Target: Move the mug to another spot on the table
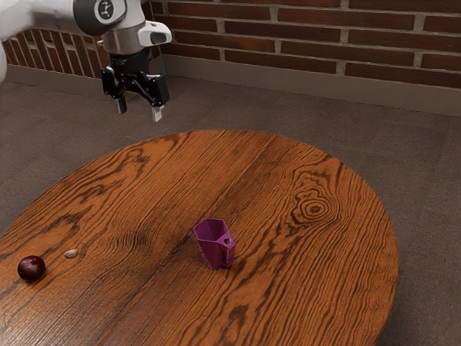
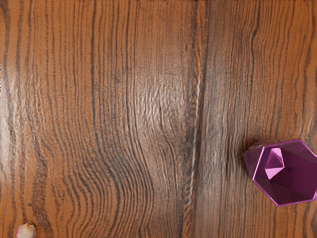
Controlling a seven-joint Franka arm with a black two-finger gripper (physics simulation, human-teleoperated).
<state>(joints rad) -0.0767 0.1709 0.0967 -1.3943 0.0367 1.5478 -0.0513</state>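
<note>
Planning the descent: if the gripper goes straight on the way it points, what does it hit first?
Most likely bare tabletop. The open gripper points down, and the wrist view shows plain wood beneath it; the purple mug sits off to the side.

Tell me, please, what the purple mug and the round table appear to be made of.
The mug looks like moulded plastic, possibly glazed ceramic: uniform purple, flat facets, a soft sheen. The table looks like varnished wood: bold dark grain with a knot ring, and pale glossy reflections across the top.
</note>
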